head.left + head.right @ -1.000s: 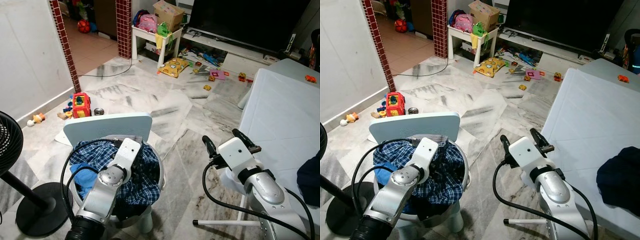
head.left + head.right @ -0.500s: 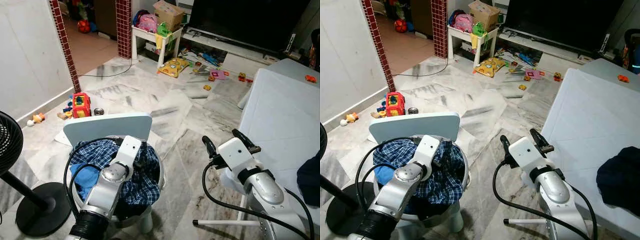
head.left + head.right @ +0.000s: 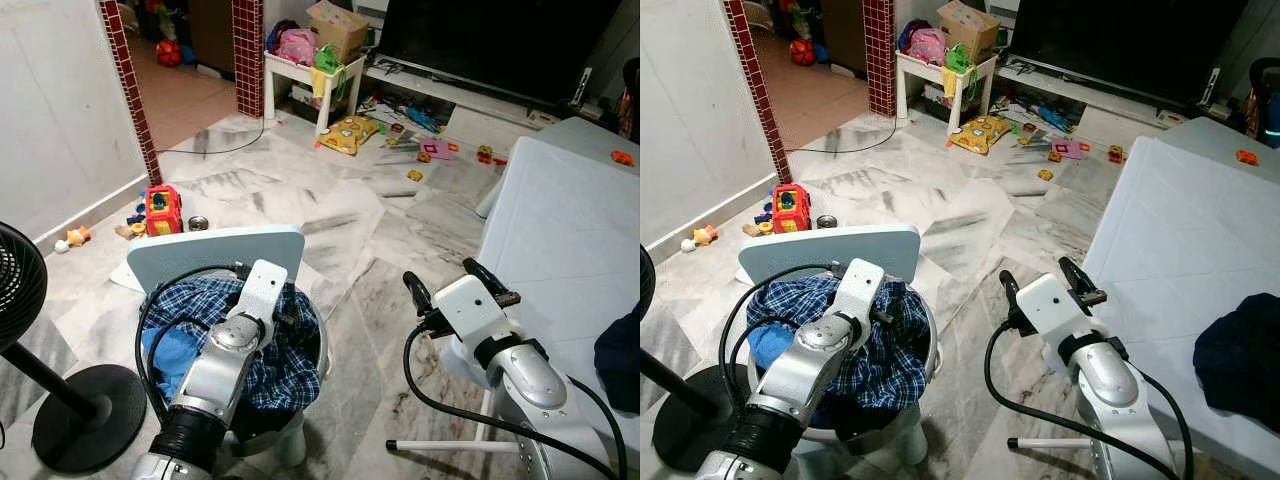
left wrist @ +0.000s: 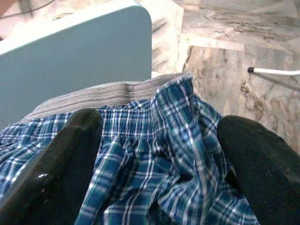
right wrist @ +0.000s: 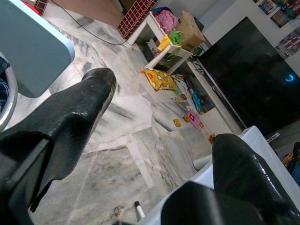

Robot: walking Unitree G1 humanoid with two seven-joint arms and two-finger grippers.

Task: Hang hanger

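A round basket (image 3: 321, 352) holds a heap of blue plaid cloth (image 3: 205, 300) and a plain blue garment (image 3: 165, 350). Behind it stands a pale blue panel (image 3: 215, 256). My left gripper (image 4: 159, 123) hangs open just over the plaid cloth (image 4: 159, 187), near its grey waistband (image 4: 103, 93); its wrist housing (image 3: 264, 284) sits above the basket. My right gripper (image 3: 447, 281) is open and holds nothing, raised over the marble floor between the basket and the white table (image 3: 560, 240).
A dark garment (image 3: 620, 355) lies on the white table at the right edge. A black standing fan (image 3: 20, 285) is at the left. A white rod (image 3: 440, 445) lies on the floor by my right arm. Toys litter the floor in front of the TV (image 3: 500, 40).
My left wrist has shifted a little forward over the basket, toward the pale blue panel. The right arm has stayed put.
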